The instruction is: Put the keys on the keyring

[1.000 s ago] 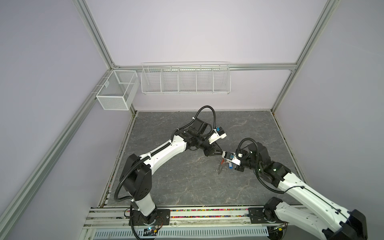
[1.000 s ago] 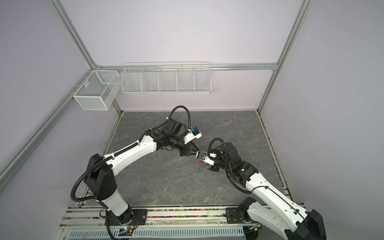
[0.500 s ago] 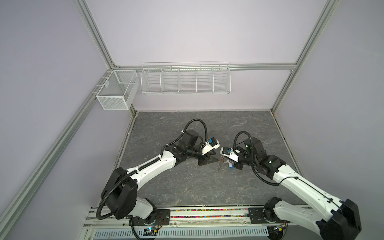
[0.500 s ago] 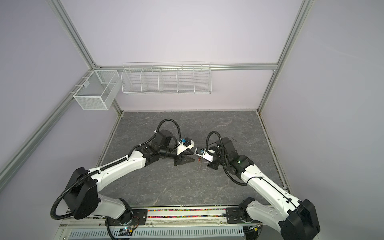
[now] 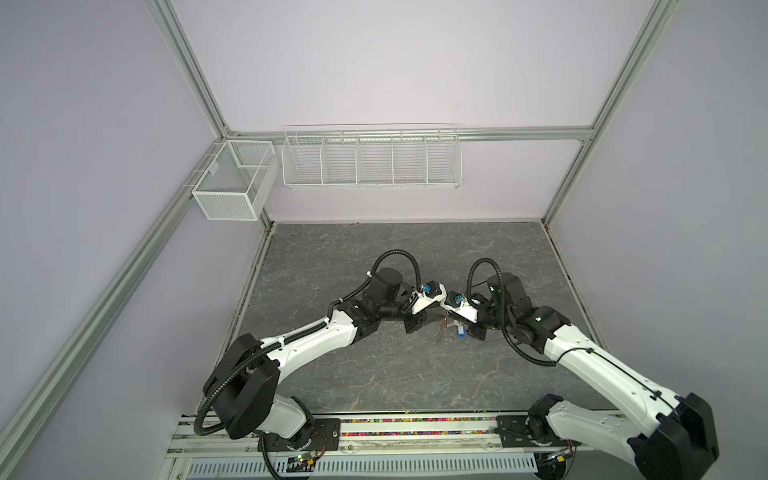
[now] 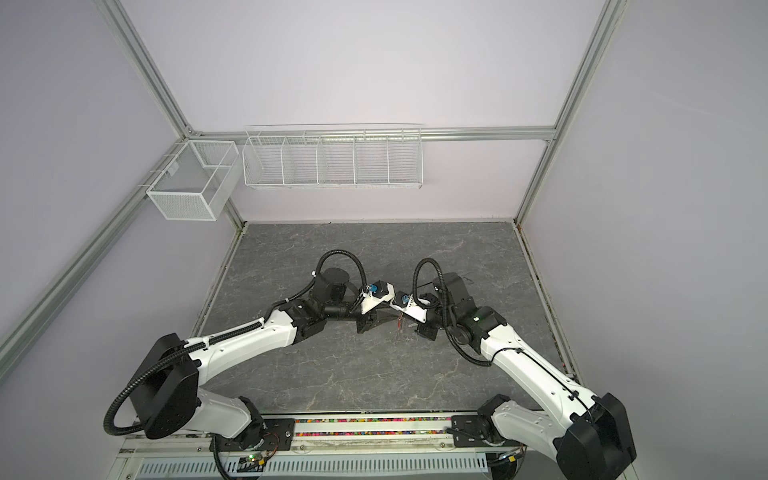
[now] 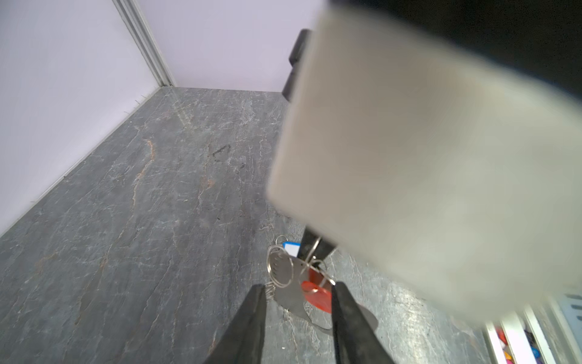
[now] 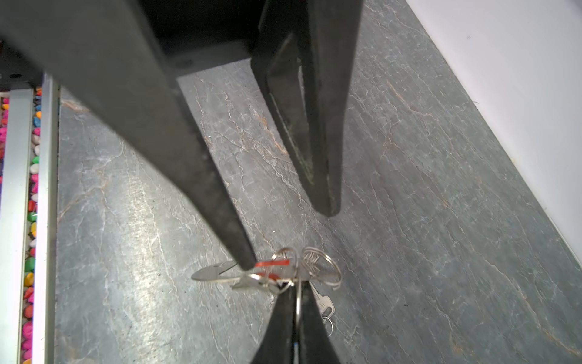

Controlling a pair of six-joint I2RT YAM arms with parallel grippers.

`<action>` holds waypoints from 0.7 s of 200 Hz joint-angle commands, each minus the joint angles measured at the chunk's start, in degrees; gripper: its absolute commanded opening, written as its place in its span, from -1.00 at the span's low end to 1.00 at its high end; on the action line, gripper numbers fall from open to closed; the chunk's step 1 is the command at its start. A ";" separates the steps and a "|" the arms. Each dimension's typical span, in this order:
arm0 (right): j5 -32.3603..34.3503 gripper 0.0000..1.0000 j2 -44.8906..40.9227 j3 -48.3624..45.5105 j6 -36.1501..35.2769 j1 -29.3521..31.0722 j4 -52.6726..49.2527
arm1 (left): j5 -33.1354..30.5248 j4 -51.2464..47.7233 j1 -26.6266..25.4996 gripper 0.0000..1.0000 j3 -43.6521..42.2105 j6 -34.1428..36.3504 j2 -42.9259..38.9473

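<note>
- Both arms meet near the middle of the grey marbled tabletop [image 7: 141, 220], with the fingers pointing at each other.
- The whole bunch sits between the two grippers, as both top views show.
- The right gripper [image 8: 297, 288] has its fingers pinched tight on a thin wire loop of the keyring [image 7: 288, 296].
- The keyring's flat grey plate sticks out from that loop toward the left arm. In the right wrist view it shows edge-on.
- I can't tell whether the plate rests on the tabletop or hangs just above it.
- The left gripper [image 7: 299, 285] has its fingers apart with a moderate gap and grips nothing.
- In the left wrist view the left fingers straddle the plate end and the red tag [image 7: 318, 297].
- In the right wrist view one left fingertip [image 8: 247, 263] is right at the plate and red tag, and the other fingertip stands clear of the bunch.
- The red tag lies against the plate, tangled in among the wire rings.
- The blue tag [image 7: 291, 249] is on the far side of the bunch, next to the right fingers.
- One silvery key [image 8: 324, 304] lies on the tabletop, seen just beside the right fingers.
- A second key shape sits near the red tag, but it is too cluttered to make out clearly.
- I can't tell which keys are actually threaded on.
</note>
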 commanded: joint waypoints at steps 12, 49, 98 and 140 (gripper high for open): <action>-3.00 -0.86 0.47 2.32 0.80 -1.47 -1.78 | -0.21 3.46 -1.22 -0.25 -1.21 0.63 -1.13; -3.73 -0.85 1.45 2.92 4.57 -3.18 -2.21 | -5.84 2.96 -3.55 -0.16 -2.91 1.88 -1.59; -4.63 -0.85 3.27 6.03 5.80 -3.73 -6.77 | -13.29 6.49 -5.43 -0.18 -2.97 -0.75 0.64; -6.12 -0.86 2.50 6.03 4.64 -3.71 -7.45 | -15.08 4.40 -5.34 -0.26 -0.46 -3.22 4.04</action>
